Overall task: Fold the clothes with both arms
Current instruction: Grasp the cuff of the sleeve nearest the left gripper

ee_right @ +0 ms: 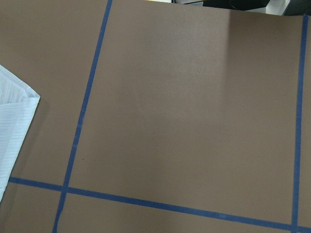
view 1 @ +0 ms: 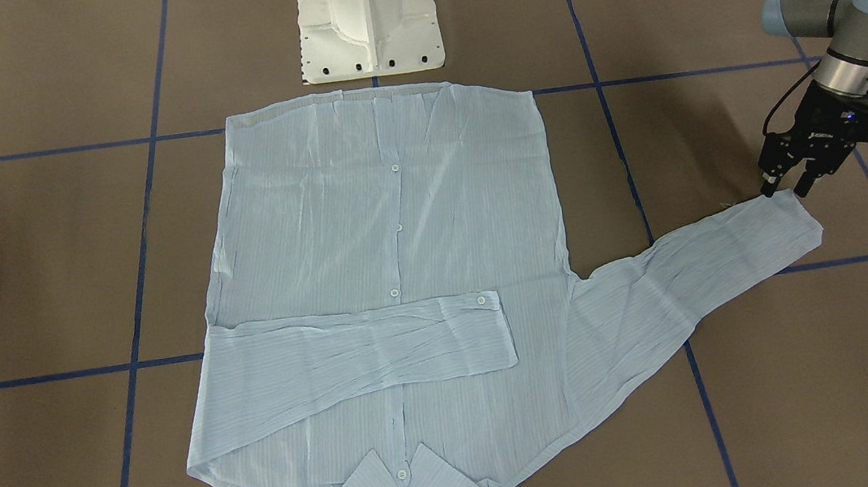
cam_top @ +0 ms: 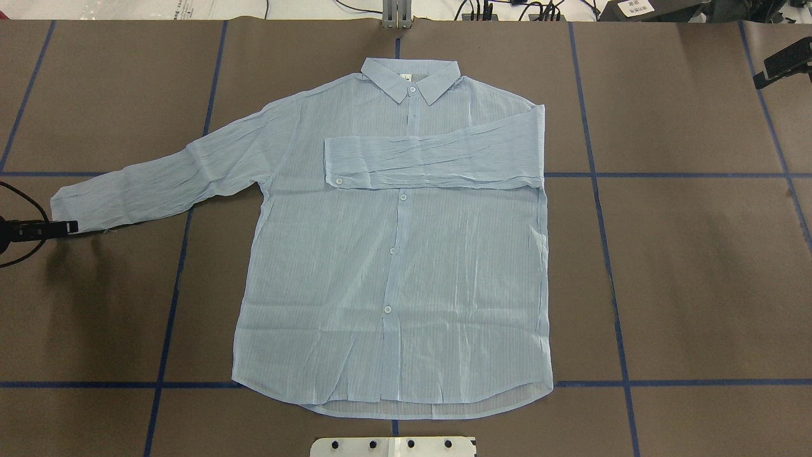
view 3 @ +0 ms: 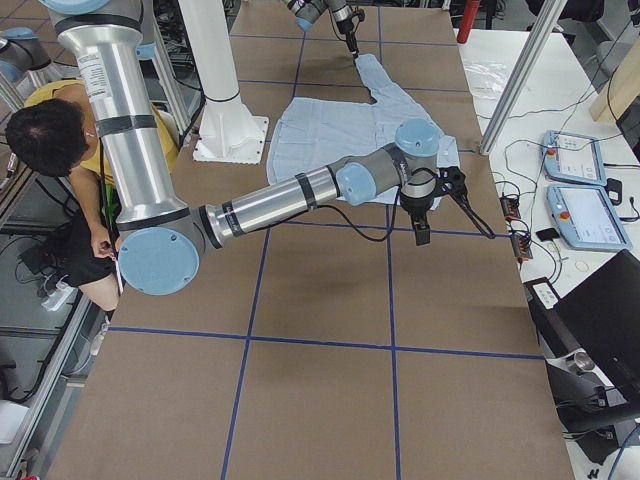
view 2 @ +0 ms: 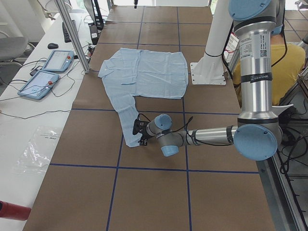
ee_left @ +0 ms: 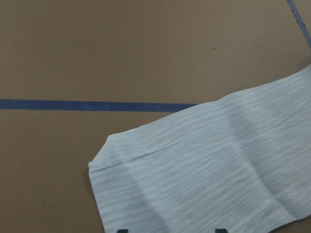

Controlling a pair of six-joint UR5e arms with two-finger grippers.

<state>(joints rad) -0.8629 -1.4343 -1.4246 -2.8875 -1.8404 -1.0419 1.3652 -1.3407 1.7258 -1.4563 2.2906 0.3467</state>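
Note:
The light blue shirt (view 1: pixel 391 224) lies flat and face up, buttoned, with its collar (cam_top: pixel 411 79) toward the far side of the table. One sleeve (cam_top: pixel 438 158) is folded across the chest. The other sleeve (view 1: pixel 682 272) stretches out sideways. My left gripper (view 1: pixel 784 191) is open and stands over that sleeve's cuff (ee_left: pixel 146 179), a fingertip on either side of the cuff's corner. My right gripper (view 3: pixel 420 235) hangs over bare table beyond the shirt's other side. Its jaws are open. Its wrist view shows only a corner of the shirt (ee_right: pixel 12 126).
The white pedestal base (view 1: pixel 367 18) stands just behind the shirt's hem. Blue tape lines (cam_top: pixel 596 174) cross the brown table. A person in a yellow top (view 3: pixel 60 140) sits behind the robot. Two tablets (view 2: pixel 48 72) lie on the white side bench.

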